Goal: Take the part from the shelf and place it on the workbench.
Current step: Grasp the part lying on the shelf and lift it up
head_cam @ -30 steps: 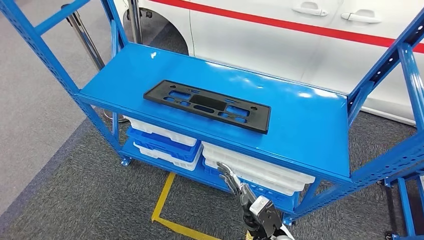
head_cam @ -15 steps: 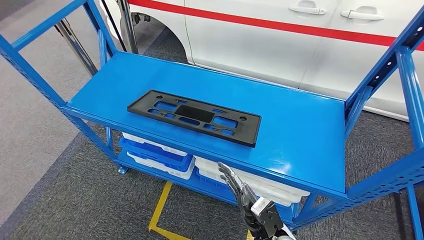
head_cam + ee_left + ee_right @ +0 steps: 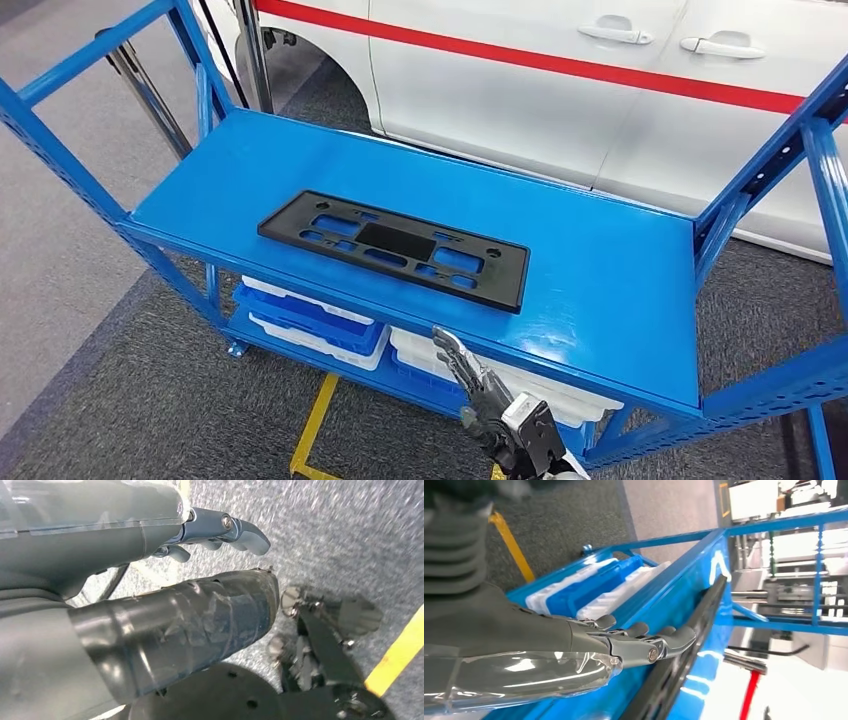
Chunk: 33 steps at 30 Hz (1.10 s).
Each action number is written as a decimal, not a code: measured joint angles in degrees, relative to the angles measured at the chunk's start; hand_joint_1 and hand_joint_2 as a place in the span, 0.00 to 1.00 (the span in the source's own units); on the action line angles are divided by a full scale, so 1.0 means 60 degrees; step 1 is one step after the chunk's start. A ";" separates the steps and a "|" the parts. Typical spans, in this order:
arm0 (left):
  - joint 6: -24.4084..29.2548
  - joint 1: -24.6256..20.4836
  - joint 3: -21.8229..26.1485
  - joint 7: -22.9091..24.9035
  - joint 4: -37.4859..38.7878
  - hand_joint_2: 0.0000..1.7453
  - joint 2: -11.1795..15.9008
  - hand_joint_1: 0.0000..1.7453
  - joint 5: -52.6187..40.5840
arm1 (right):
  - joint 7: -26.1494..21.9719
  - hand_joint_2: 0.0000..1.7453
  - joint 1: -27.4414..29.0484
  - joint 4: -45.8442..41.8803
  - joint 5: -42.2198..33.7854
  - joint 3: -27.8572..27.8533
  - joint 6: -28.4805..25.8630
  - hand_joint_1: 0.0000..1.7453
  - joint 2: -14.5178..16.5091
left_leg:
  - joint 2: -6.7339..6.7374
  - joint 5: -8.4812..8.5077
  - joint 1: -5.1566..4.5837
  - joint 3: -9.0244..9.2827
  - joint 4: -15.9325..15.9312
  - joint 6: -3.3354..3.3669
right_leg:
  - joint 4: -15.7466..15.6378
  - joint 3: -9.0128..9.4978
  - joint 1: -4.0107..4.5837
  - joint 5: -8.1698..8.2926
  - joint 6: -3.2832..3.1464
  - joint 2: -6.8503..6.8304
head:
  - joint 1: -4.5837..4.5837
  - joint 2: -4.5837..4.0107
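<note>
One black part [image 3: 392, 248], one blue shelf [image 3: 610, 290], one white car [image 3: 560, 90], several stacked trays [image 3: 310, 325].

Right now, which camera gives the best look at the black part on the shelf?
The head view: the black part lies flat and whole on the blue shelf. The right wrist view catches it edge-on beyond the right hand. The left wrist view faces the floor.

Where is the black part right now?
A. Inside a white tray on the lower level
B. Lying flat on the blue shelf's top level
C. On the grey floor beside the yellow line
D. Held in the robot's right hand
B: the black part lies flat on the blue shelf, while the right hand is below the shelf's front edge, holding nothing.
</note>
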 joint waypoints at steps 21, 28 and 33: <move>-0.0041 0.0024 0.0000 0.0010 0.0001 0.00 0.0023 0.00 0.0180 | 0.1202 1.00 -0.0671 0.0462 0.3368 0.0424 -0.2496 0.00 -0.0382 | -0.0035 -0.0551 0.0039 -0.0433 0.1329 -0.0387 | -0.1564 0.0492 -0.0078 0.1147 -0.0294 -0.0015 | -0.0004 0.0000; -0.0059 0.0006 -0.0004 0.0026 0.0001 0.00 0.0046 0.00 0.0187 | 0.1332 1.00 -0.1033 0.0628 0.4090 0.0713 -0.2844 0.00 -0.0440 | -0.0036 -0.0157 -0.0014 0.0105 0.0074 -0.0134 | -0.1458 0.0452 -0.0061 0.1035 0.0008 -0.0032 | 0.0001 0.0000; -0.0064 0.0022 -0.0005 0.0036 0.0001 0.00 0.0055 0.00 0.0195 | 0.1396 1.00 -0.1100 0.0754 0.4591 0.0803 -0.3149 0.00 -0.0513 | -0.0006 -0.0102 0.0006 0.0104 -0.0008 -0.0013 | 0.0918 -0.0679 -0.0130 -0.0088 0.0146 -0.0034 | 0.0009 0.0000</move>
